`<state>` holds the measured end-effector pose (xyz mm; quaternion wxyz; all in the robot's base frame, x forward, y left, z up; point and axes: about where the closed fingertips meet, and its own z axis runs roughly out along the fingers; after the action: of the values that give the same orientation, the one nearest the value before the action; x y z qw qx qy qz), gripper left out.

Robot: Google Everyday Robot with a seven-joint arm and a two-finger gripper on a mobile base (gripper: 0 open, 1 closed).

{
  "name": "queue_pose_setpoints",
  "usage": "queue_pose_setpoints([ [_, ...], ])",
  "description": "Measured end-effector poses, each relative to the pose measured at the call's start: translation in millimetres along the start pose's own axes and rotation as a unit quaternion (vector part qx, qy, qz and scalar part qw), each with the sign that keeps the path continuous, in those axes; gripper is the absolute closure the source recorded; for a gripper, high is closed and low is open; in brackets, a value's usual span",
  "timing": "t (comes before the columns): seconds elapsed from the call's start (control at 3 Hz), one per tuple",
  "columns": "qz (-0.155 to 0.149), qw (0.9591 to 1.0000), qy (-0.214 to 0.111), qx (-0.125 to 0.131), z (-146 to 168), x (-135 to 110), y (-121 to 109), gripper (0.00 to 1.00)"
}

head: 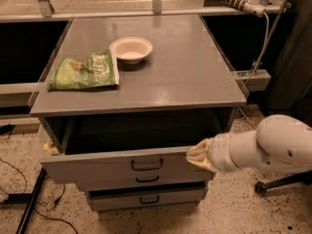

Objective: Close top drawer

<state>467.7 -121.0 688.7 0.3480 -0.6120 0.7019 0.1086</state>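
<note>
The top drawer (97, 168) stands pulled out from under the grey cabinet top (195, 77), its dark inside showing. Its plain grey front carries a small dark bar handle (146, 165). My gripper (196, 156), cream-coloured on a thick white arm (273, 147), comes in from the right. It sits against the right end of the top drawer's front panel, at its upper edge and right of the handle. Two shorter drawers (146, 199) lie below, less far out.
A white bowl (130, 49) and a green chip bag (85, 71) lie on the cabinet top. A power strip (239, 0) with a cable hangs at the back right. A dark chair base (273, 184) stands on the floor at right, and cables (14, 179) run at left.
</note>
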Motion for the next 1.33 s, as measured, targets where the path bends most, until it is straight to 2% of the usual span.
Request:
queue_pose_setpoints([
  [0.33,-0.003,0.9996,0.018,0.020,6.1,4.4,-29.4,1.00],
  [0.67,0.017,0.9978,0.052,0.038,23.0,30.8,-60.5,1.00],
  [1.33,0.020,0.9973,0.058,0.040,25.2,35.4,-64.0,0.57],
])
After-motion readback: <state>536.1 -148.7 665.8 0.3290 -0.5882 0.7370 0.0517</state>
